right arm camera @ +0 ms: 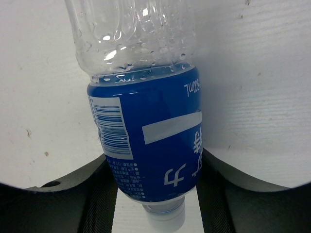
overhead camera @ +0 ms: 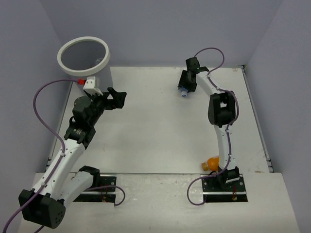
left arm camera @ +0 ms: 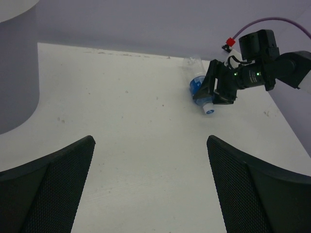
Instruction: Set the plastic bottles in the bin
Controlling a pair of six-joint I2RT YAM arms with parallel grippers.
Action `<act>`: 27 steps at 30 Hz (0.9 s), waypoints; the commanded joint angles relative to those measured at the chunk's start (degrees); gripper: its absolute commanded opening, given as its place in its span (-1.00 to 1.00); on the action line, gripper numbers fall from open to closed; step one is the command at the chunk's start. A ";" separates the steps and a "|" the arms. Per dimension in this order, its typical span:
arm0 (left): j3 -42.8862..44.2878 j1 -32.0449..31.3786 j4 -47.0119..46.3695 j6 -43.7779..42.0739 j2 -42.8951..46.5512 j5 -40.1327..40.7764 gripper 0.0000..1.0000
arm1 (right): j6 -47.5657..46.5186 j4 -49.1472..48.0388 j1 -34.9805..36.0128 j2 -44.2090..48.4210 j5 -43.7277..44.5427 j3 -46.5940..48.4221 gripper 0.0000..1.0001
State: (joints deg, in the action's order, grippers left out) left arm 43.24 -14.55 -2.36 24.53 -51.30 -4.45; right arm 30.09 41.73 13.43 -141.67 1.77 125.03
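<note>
If you start with the top view, the right gripper (overhead camera: 185, 89) is down at the far side of the table (overhead camera: 155, 131) over a clear bottle with the blue label (overhead camera: 183, 93), while the bin (overhead camera: 60, 56) sits well apart at the far left corner. An orange bottle (overhead camera: 212, 162) lies near the right arm's base, not dealt with yet. The left gripper (overhead camera: 118, 97) hovers just beside the bin with its jaws wide apart and nothing in them. The left wrist view says the same: both black fingers (left arm camera: 53, 184) are spread and the bare table shows between them, with the right claw crouched over the bottle across the way. The right wrist view is the good one: the bottle fills the gap and the pads (right arm camera: 99, 194) press its label from both sides, so I'd call it grasped. Looks like the pick-up step to me. Next it needs a clean lift, then a long carry across to the bin's mouth without squeezing that slick bottle out.
</note>
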 commanded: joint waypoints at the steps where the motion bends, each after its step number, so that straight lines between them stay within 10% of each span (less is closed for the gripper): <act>1: 0.19 0.04 -1.48 2.24 0.80 -3.13 1.00 | -3.49 -2.71 -0.44 9.39 -4.79 -5.34 -0.72; 14: -4.99 -2.81 -12.88 11.81 -3.32 -19.39 1.00 | -12.42 -35.43 8.33 49.13 -26.21 -60.36 -0.72; 27: -12.01 -12.00 -25.47 20.07 -2.35 -16.04 1.00 | -6.08 -48.52 22.83 65.24 -31.28 -73.33 -0.75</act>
State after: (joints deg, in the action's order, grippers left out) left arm 31.72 -24.67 -21.83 42.59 -56.18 -22.05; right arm 22.34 0.75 33.04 -81.01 -26.80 52.36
